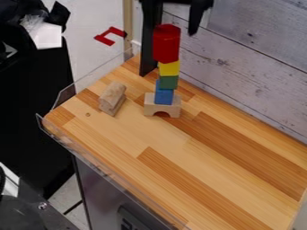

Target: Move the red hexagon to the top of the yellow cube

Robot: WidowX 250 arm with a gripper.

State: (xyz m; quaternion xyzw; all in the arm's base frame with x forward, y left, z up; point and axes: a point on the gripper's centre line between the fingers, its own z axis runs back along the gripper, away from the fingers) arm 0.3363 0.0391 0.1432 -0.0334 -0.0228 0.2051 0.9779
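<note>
Spread apart, the black gripper (175, 28) is hanging near the top edge of the camera view, and its two fingers are squeezing nothing. Right by it, a bit lower down, the red hexagon (167, 44) is standing up tall at the very top of a tower. It is sitting on the yellow cube (169, 68), and its red sides are sticking out a little past the yellow ones. Under the yellow cube, a green block (168, 82) is resting on a blue block (164, 96). At the bottom, a plain wooden bridge block (171, 109) is holding up the whole tower, with its round hole facing down. Off to the left in the view, near the tower but apart from it, a rounded wooden block (112, 93) is lying on top of another wooden piece (112, 108). All of these are sitting on the striped wooden table (174, 157), toward its far end. Behind the table, a wall of whitish boards (240, 67) is standing. Past the far left side, a bent red thing (104, 39) is lying on the pale floor (90, 58).
</note>
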